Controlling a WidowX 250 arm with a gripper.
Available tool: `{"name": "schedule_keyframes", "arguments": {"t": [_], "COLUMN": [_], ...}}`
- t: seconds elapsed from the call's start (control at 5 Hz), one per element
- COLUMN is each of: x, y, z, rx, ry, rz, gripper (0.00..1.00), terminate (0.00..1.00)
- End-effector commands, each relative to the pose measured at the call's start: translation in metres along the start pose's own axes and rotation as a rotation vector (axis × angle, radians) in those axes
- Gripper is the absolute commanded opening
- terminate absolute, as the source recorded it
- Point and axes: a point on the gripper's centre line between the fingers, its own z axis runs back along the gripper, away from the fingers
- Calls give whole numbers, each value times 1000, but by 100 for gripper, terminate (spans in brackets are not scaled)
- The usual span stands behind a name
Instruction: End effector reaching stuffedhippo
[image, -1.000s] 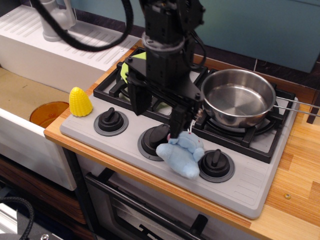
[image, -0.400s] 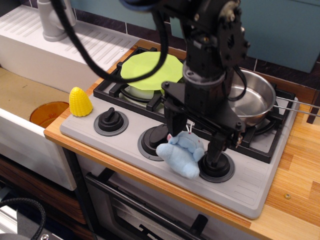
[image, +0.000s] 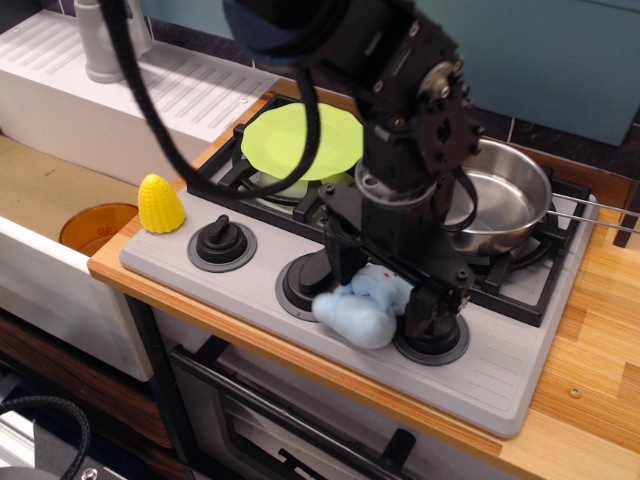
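The stuffedhippo (image: 352, 318), a small light blue plush, lies on the grey stove front between the middle knob and the right knob. My black end effector (image: 383, 290) is lowered right over it. One finger (image: 341, 262) stands at the plush's left and the other at its right, by the right knob (image: 432, 335). The jaws stand apart, straddling the top of the plush. The bulky wrist hides the plush's upper part and its cord.
A yellow plastic corn (image: 160, 204) stands at the stove's front left corner. A green plate (image: 302, 140) lies on the back left burner and a steel pan (image: 497, 195) on the right burner. The left knob (image: 222, 243) is in front. An orange bowl (image: 92, 226) sits in the sink at the left.
The end effector has shifted a little sideways and come down a little lower over the plush, its fingers now on either side of it. The plush has tipped slightly lower.
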Motion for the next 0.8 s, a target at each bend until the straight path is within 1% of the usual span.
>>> {"name": "schedule_keyframes", "arguments": {"t": [0.0,0.2,0.4,0.6], "x": [-4,-7,-7,-7], "y": [15,19,19,19], "z": [-20,-29,-29,-29], "rx": [-27,-33,-33,-33], "ry": [-49,-54,-54,-54], "rz": [-1,-10,-10,-10], "gripper": [100,100,100,100], "terminate": [0,0,0,100]}}
